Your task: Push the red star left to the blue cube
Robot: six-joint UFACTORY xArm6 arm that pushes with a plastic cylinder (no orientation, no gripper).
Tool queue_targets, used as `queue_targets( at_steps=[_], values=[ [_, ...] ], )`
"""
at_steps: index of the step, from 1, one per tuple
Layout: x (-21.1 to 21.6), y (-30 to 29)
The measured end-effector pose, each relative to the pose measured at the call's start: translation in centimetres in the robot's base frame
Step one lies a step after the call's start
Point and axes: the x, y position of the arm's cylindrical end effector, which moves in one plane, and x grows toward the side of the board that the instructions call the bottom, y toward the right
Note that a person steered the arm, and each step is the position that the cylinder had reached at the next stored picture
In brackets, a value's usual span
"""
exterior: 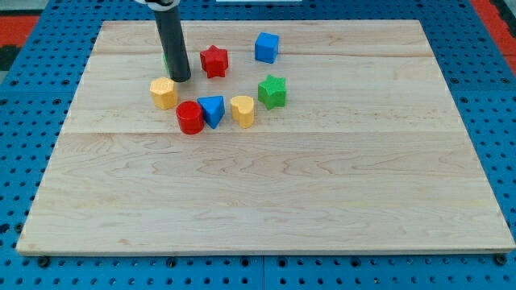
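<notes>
The red star (214, 61) lies on the wooden board near the view's top, left of centre. The blue cube (267, 47) sits to its right and slightly higher, a small gap between them. My tip (181, 79) rests on the board just left of the red star and slightly below it, apart from it. A sliver of a green block (166, 60) shows behind the rod; its shape is hidden.
A yellow hexagonal block (164, 93) lies just below-left of my tip. A red cylinder (189, 118), a blue triangular block (212, 109), a yellow heart-like block (242, 111) and a green star (272, 91) form an arc below the red star. The board (266, 193) lies on blue pegboard.
</notes>
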Motion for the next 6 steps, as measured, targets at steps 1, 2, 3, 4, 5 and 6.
queue_targets(
  at_steps=[1,2,3,4,5,6],
  values=[
    [0.4,0.8],
    [-1.8,2.3],
    [-2.7,6.3],
    [-2.4,9.0],
    [-1.3,11.5],
    [-2.6,12.1]
  ],
)
